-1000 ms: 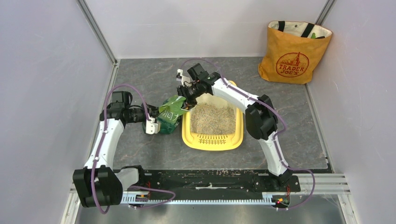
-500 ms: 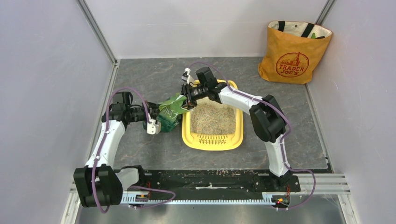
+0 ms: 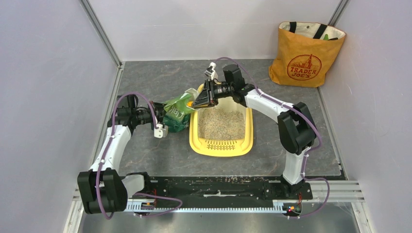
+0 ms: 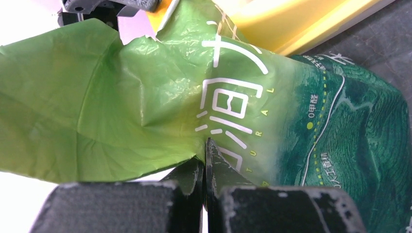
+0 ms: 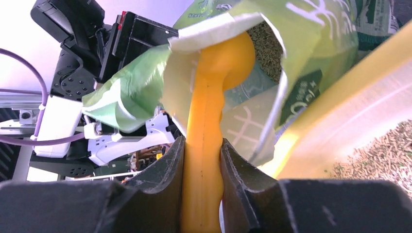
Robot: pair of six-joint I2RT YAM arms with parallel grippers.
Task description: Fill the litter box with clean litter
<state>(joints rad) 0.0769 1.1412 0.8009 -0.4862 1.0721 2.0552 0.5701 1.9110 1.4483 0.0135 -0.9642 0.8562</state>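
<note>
The yellow litter box (image 3: 221, 147) lies mid-table with grey-beige clean litter (image 3: 221, 124) spread over its pale floor; both also show in the right wrist view, the yellow rim (image 5: 388, 73) and the litter (image 5: 384, 155). Leaning on its left rim is the green bag (image 3: 176, 112). My left gripper (image 4: 205, 156) is shut on a fold of the bag (image 4: 145, 97). My right gripper (image 5: 203, 160) is shut on the handle of an orange-yellow scoop (image 5: 210, 111). The scoop's head sits inside the bag's open mouth, over more litter (image 5: 267, 41).
An orange tote bag (image 3: 306, 54) stands at the back right corner against the wall. Pale walls close the table on the left, back and right. The arms' base rail (image 3: 218, 187) runs along the near edge.
My right wrist has swung to the right and turned, and the scoop now points left into the bag's mouth. The bag's top has lifted slightly. The left gripper keeps its hold.
</note>
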